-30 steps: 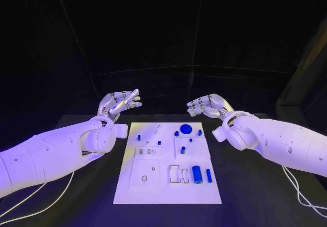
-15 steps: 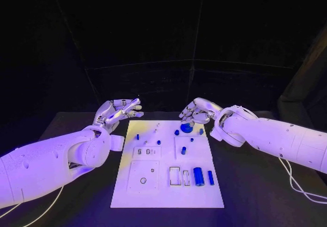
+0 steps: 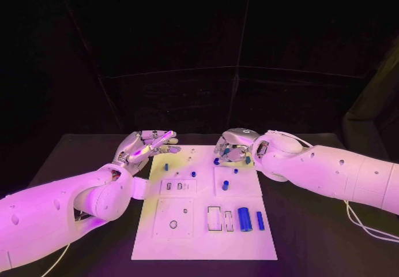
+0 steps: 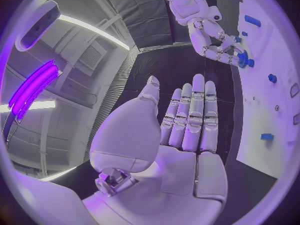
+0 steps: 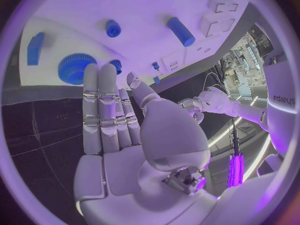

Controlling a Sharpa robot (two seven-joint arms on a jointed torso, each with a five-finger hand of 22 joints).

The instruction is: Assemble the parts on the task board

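White rectangular task board (image 3: 203, 231) lies mid-table on black table (image 3: 316, 231). Right silver hand (image 3: 234, 147) hovers over board's far edge, fingers straight and close together, holding nothing; round blue toothed gear part (image 5: 76, 68) sits just beyond fingertips (image 5: 100, 72), contact unclear. Left silver hand (image 3: 146, 145) hangs just off board's far left corner, palm flat, fingers extended, empty. Large blue cylinder part (image 3: 244, 219) and thin blue bar part (image 3: 259, 220) lie near board's near right, well apart from both hands.

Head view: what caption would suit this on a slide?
Right hand reaches over the blue round part on the task board.
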